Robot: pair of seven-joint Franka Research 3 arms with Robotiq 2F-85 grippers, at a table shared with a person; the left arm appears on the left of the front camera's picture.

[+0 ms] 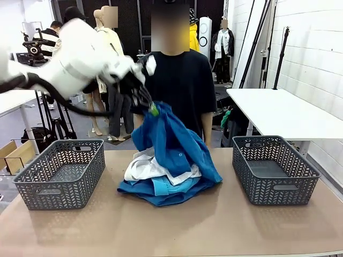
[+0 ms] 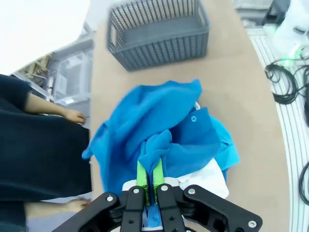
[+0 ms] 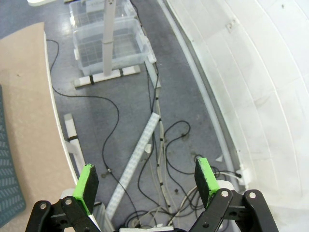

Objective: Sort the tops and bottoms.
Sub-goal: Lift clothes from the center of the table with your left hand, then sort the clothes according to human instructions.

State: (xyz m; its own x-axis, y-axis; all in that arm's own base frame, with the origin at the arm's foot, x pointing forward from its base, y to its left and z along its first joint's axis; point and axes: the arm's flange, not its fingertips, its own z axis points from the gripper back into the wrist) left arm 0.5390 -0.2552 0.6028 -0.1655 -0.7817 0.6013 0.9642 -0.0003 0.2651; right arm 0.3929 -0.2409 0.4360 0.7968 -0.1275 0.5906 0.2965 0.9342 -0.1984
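The brown table [image 1: 171, 233] spans the front view, with a person [image 1: 179, 80] in a dark T-shirt standing at its far edge, behind the clothes. The white left arm [image 1: 75, 59] reaches in from the left, above the table and across to the middle.

Two grey lattice baskets sit on the table well apart: the left basket [image 1: 53, 195] and the right basket [image 1: 278, 190], with the clothes between them.

In the middle lies the pile [image 1: 161, 184] of tops. The royal blue top [image 1: 171, 139] is the largest piece of it. One end is pulled up in the air in front of the person's chest, and the rest drapes down onto the heap. Under it the white top [image 1: 142, 168] bulges out toward the left basket, the turquoise top [image 1: 166, 186] shows as a lighter strip below that, and a second royal blue top [image 1: 161, 198] lies flat on the table at the bottom.

The left gripper [image 1: 151, 108] is clamped on the raised end of the royal blue top. In its wrist view the green pads [image 2: 142, 174] stand nearly together with a fold of blue cloth pinched between them (the jaws are closed on the cloth). The person's hand [image 2: 72, 116] hangs at the table's edge near the pile.

The right gripper [image 3: 145, 166] hangs off the table's side over a grey floor with cables [image 3: 116, 125]. Its jaws are spread wide with nothing between them.
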